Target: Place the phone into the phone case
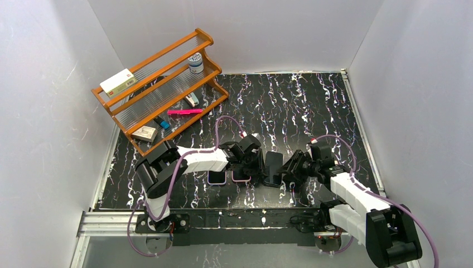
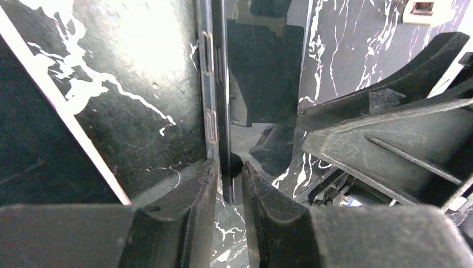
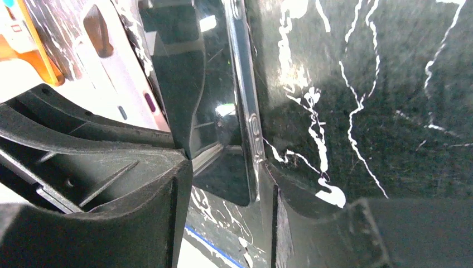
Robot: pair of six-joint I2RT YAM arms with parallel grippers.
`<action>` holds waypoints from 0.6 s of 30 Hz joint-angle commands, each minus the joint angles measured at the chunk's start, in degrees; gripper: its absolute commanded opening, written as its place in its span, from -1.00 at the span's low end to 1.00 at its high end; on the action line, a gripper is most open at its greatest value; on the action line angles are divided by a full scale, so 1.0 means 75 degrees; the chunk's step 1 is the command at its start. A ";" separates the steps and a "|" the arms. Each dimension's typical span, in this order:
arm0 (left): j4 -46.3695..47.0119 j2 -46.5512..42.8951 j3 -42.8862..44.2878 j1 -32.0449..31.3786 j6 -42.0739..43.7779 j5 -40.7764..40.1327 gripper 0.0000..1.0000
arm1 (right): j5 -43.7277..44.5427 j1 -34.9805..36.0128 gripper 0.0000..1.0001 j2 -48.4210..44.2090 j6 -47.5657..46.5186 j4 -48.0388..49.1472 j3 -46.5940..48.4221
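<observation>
Jaws both opening around phone (image 2: 262,78): left gripper (image 2: 228,181) one edge, right gripper (image 3: 228,170) opposite, likely regrasp before seating in case (image 1: 216,177), lying left.

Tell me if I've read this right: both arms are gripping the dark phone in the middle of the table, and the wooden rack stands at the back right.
Not quite: the top view shows the wooden rack at the back left, not the back right. The grip is off too: the left gripper and the right gripper are both opening around the dark phone in the middle of the table.
</observation>
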 commanded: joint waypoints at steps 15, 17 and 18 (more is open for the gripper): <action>0.0546 0.0624 0.0411 0.0553 0.0534 0.0351 -0.45 | 0.0360 0.0009 0.34 0.0773 -0.0589 0.1041 0.0322; 0.0785 0.0713 0.0259 0.0553 0.0454 0.0456 -0.52 | 0.0000 0.0004 0.35 0.0931 -0.0437 0.1543 0.0169; 0.0861 0.0749 0.0194 0.0543 0.0428 0.0484 -0.57 | -0.0129 0.0009 0.35 0.1008 -0.0350 0.1679 0.0141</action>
